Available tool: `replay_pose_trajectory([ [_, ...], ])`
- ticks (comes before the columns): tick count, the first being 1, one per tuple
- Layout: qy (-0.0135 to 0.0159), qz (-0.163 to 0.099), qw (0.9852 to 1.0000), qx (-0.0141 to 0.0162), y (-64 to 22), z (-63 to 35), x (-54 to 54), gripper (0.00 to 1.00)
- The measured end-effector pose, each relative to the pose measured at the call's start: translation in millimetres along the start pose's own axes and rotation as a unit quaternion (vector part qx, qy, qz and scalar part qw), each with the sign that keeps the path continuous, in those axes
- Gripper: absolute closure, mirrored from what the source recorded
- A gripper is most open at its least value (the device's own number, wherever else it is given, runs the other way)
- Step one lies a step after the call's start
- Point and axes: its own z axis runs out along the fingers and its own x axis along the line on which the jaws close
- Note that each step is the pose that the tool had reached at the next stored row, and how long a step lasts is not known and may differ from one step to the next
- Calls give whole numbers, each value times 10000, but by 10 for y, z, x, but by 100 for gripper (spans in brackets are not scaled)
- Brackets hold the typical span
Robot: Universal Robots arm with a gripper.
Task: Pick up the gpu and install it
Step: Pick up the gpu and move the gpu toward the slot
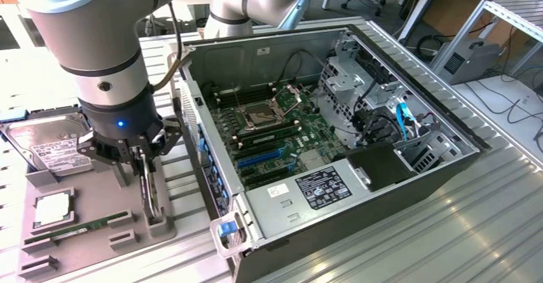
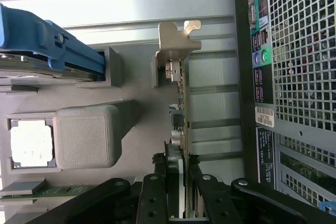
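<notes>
The gpu (image 1: pixel 154 197) is a thin dark card standing on edge in a slot of the grey holder tray (image 1: pixel 98 191), at the exterior view's left of the open computer case (image 1: pixel 339 137). In the wrist view the gpu (image 2: pixel 181 103) runs away from the camera, and its silver bracket (image 2: pixel 176 38) rests at the far holder block. My gripper (image 1: pixel 146 172) hangs straight over the card. My gripper (image 2: pixel 176 162) has one black fingertip (image 2: pixel 159 160) pressed on each side of the card's near end. The card still sits in its holder.
On the tray lie a silver hard drive (image 1: pixel 51 144), a CPU (image 1: pixel 53 210) and a green RAM stick (image 1: pixel 76 227). Inside the case the motherboard (image 1: pixel 263 137) shows blue expansion slots (image 1: pixel 259 159). The case's perforated rear panel (image 2: pixel 299 66) stands close beside the card.
</notes>
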Motion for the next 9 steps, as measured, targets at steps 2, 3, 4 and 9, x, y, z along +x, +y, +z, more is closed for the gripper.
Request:
replay_pose_trajectory([
  [2, 1, 0, 10000, 0, 0, -8, 0, 73],
  [3, 0, 0, 10000, 0, 0, -10, 0, 73],
  [4, 0, 0, 10000, -1, 1, -12, 0, 73],
  [9, -1, 0, 10000, -1, 1, -21, -1, 73],
])
